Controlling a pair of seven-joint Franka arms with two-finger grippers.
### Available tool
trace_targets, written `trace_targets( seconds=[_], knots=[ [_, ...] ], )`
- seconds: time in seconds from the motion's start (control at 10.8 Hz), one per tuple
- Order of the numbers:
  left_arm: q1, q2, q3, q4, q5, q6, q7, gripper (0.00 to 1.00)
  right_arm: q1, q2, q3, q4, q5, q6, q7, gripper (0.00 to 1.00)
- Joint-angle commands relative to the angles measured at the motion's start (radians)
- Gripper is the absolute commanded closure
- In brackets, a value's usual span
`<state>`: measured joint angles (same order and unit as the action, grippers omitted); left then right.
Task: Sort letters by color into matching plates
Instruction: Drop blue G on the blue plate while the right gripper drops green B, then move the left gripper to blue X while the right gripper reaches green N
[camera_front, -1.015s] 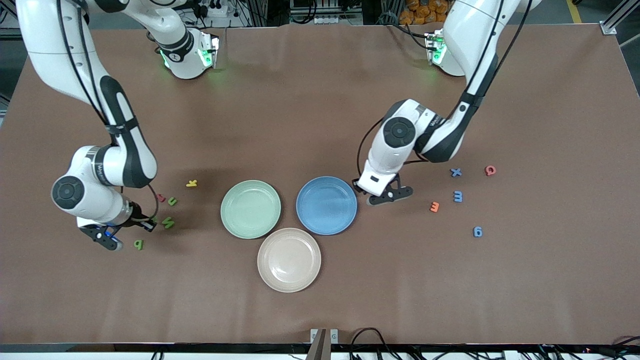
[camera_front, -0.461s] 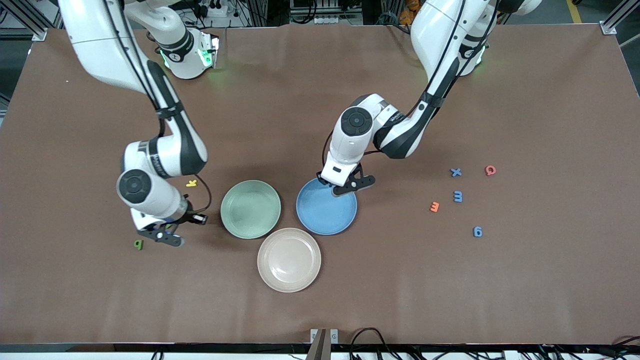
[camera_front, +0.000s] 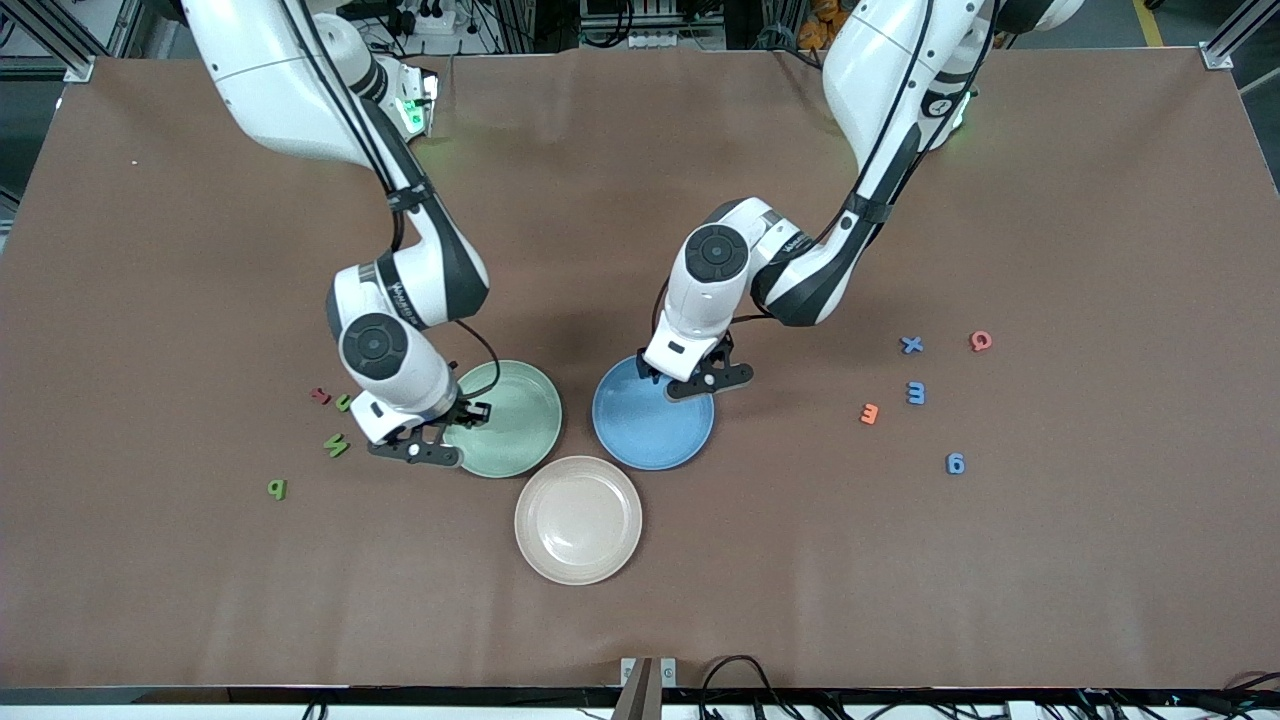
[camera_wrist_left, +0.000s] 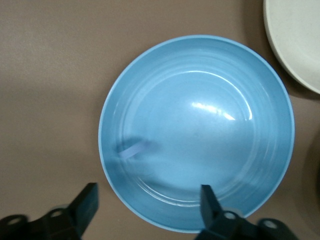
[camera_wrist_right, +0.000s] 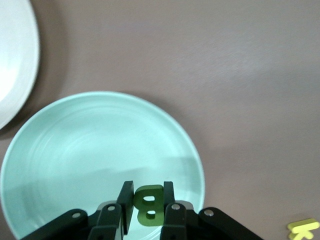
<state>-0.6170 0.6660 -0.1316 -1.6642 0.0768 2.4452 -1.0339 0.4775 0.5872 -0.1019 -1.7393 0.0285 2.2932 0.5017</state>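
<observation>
L gripper (camera_wrist_left: 145, 210) jaws wide over blue plate's (camera_front: 650, 440) rim, blurred blue letter (camera_wrist_left: 134, 149) just below it in plate; R gripper (camera_wrist_right: 148, 207) pinching green letter B (camera_wrist_right: 148, 204) above green plate's (camera_wrist_right: 75, 150) edge — next, I'd judge: shift inward, release.

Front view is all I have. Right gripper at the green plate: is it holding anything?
Observer: Yes. The right wrist view shows the right gripper shut on a green letter B, over the green plate near its rim.
Operator: Left gripper, open or shut?
Observer: Open in the left wrist view. The left gripper is over the blue plate.
Operator: Anything in that plate?
Observer: One blurred blue piece inside it near the rim. I cannot tell which letter.
</observation>
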Motion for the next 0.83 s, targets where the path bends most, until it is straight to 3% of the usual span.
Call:
trace_targets(
  seconds=[0.0,0.37,0.74],
  knots=[
    [0.032,-0.015,0.001,-0.024,0.026,-0.017,0.075,0.0,0.023,0.008,-0.001,0.017,-0.01,-0.012,0.015,0.01],
    [0.104,-0.072,-0.002,-0.147,0.116,-0.015,0.141,0.0,-0.034,-0.012,-0.007,0.017,-0.018,-0.014,-0.072,0.0],
    [0.212,-0.17,-0.01,-0.277,0.121,-0.014,0.314,0.0,-0.158,-0.015,-0.01,0.015,-0.024,-0.012,-0.15,0.0]
  ],
)
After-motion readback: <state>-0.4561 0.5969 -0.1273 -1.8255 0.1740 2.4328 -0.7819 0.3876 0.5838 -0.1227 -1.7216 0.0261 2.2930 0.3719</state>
